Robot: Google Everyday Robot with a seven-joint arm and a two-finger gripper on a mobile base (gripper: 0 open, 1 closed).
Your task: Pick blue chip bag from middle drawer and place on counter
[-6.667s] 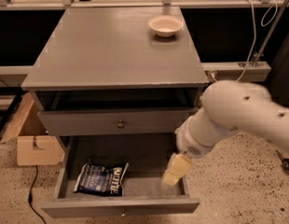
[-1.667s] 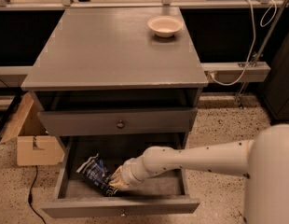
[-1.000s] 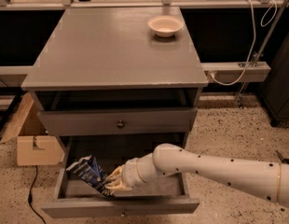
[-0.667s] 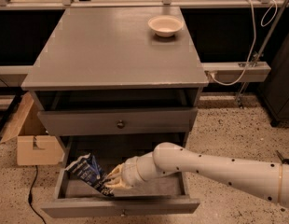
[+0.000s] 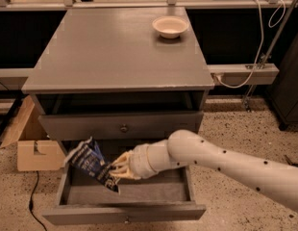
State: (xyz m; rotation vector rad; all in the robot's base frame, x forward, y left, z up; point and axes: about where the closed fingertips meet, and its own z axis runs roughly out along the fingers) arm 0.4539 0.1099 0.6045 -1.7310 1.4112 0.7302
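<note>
The crinkly dark-blue foil chip bag (image 5: 89, 161) hangs tilted over the left of the open grey middle drawer (image 5: 139, 194), pinched by the cream gripper (image 5: 114, 168). Best drawn outward, clear of the upper drawer front (image 5: 122, 126), then raised onto the flat grey counter (image 5: 115, 52).

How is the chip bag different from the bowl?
The bag is dark blue and crinkly; the bowl is pale, smooth and round. The bag hangs tilted over the open drawer, pinched by the gripper; the bowl sits flat on the counter, touched by nothing. Both are small next to the counter.
</note>
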